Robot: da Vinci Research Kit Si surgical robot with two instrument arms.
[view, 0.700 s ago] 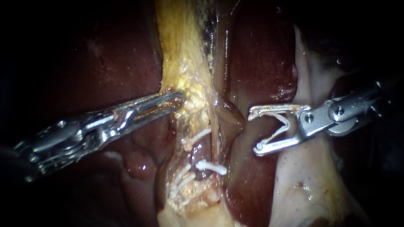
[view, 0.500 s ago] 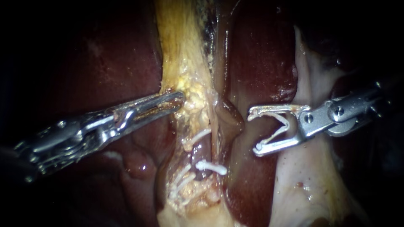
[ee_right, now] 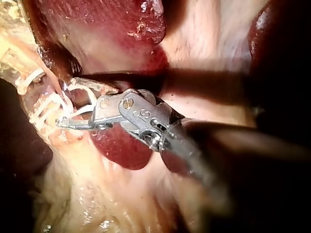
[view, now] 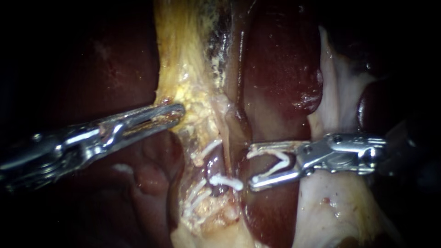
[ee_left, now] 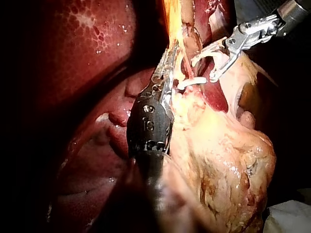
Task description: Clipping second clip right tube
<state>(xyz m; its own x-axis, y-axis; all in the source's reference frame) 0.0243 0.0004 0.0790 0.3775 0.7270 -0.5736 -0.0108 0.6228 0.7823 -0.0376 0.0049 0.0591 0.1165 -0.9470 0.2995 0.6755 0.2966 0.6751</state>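
- Our left instrument (view: 180, 112) comes in from the left across the dark liver (view: 110, 59). Its jaws lie almost together and pinch the edge of the yellow fatty tissue (view: 183, 78), which runs down the middle of the endoscope view.
- Below and just right of those jaws, this strip carries white clips. A slanted clip (view: 209, 149) sits higher up, a crosswise clip (view: 227, 182) lower down, and a small cluster of clips (view: 195, 198) lies lower and to the left.
- Between the slanted clip and the crosswise clip we see a short, dark red tube (view: 214, 166). We cannot tell for sure that it is the right tube the task names.
- Our right instrument (view: 251, 167) comes in level from the right. Its jaws stand wide apart with a loaded clip (view: 275, 164) seated between them, white and spread open, one leg against each jaw, so both jaws hold it.
- The jaw tips lie just right of the clipped strip, and the lower tip is near the right end of the crosswise clip. The tube sits just left of the tips, outside the jaws.
- In the right wrist view the open jaws face the clipped strip; we cannot tell whether the tips touch it.
- Pale tissue (view: 335, 206) lies under the right instrument, and a dark red liver lobe rises above its jaws.
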